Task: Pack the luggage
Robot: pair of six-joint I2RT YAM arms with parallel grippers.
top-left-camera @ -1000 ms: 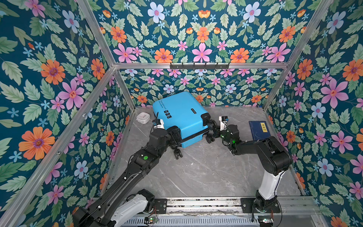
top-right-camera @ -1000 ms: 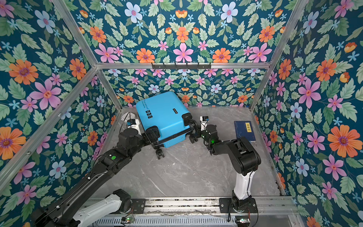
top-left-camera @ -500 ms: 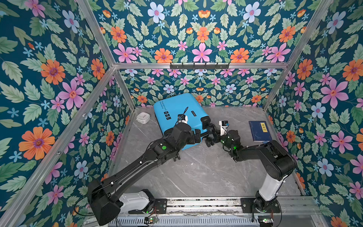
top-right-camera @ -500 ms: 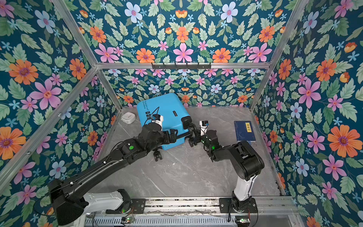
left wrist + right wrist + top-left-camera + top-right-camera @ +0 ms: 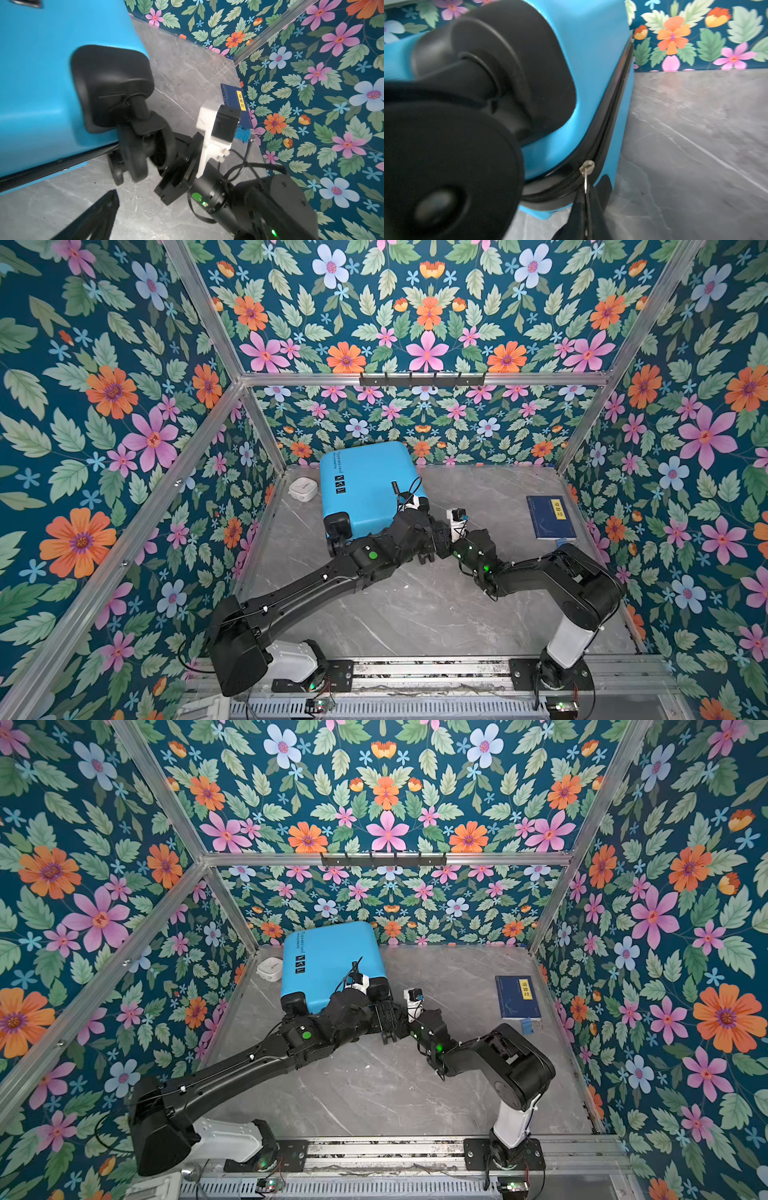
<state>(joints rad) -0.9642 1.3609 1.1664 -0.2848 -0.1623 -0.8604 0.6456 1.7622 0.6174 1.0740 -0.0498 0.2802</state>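
bare grey table in the foreground. both arms reach over it and meet at the near right corner of the luggage, which lies flat and shut at the back left of the table, wheels toward the robot. right gripper: fingers pinched together on the zipper pull, low beside a caster wheel, probably to draw the zipper along the seam and open the shell. left gripper: fingers wide apart, holding nothing, close to the same corner, perhaps to steady the shell. only the right wrist view shows the pinch; in both top views the arms hide it. farther right, well apart, a dark-blue book, not yet packed. just beside the luggage's left edge, a small white object.
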